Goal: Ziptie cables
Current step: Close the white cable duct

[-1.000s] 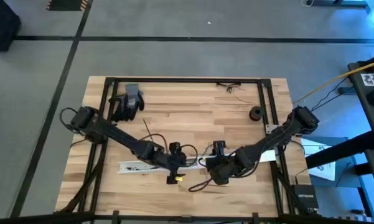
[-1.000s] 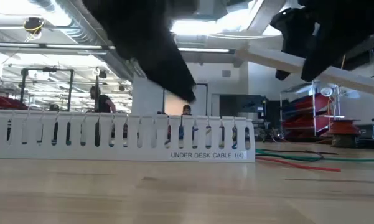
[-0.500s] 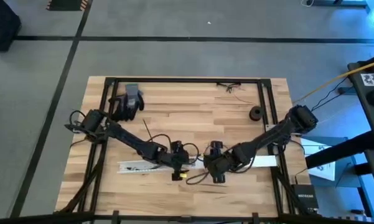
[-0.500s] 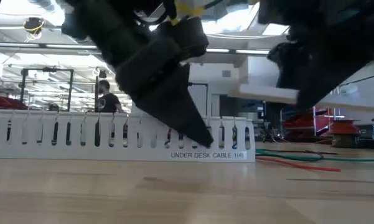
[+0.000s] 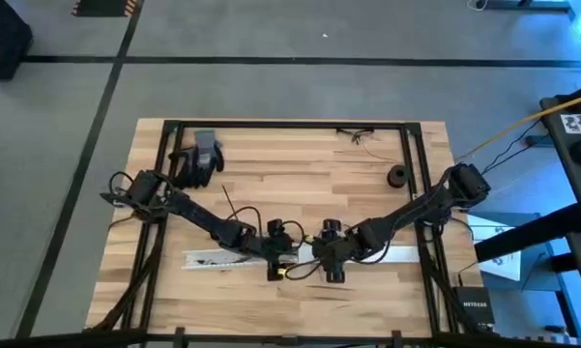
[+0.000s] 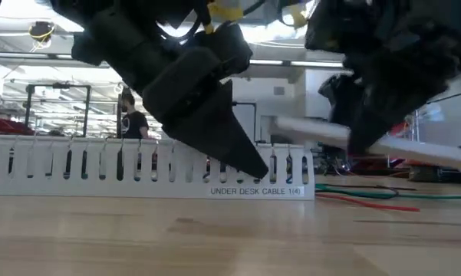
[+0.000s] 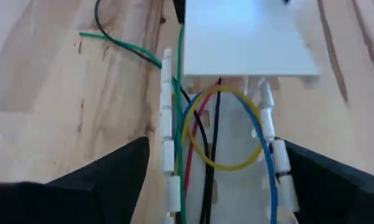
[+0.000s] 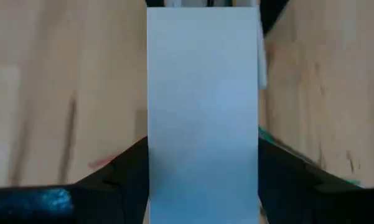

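Cables [image 7: 202, 134]: we count thin wires in green, blue, yellow, red and black. The yellow one curls in a loop; the rest run lengthwise inside the white slotted channel [image 7: 167, 149] near the table's middle. One green and one black wire stray out over the wood. In the low view, green and red lengths [image 6: 368, 201] lie flat on the table to the right of the channel's end.

Channel: long, white, with upright slots; its side reads "UNDER DESK CABLE".

White cover strip [image 8: 202, 106]: flat and plain, gripped between the fingers of the right gripper [image 8: 202, 177], which press on its two long edges. Its far end reaches over the open channel and the wires.

Left gripper [image 7: 215, 180]: fingers spread wide, one on each side of the channel, holding nothing, just left of the right gripper.

Wooden table [image 5: 300, 169]: a dark glove [image 5: 198, 159] lies at the far left.
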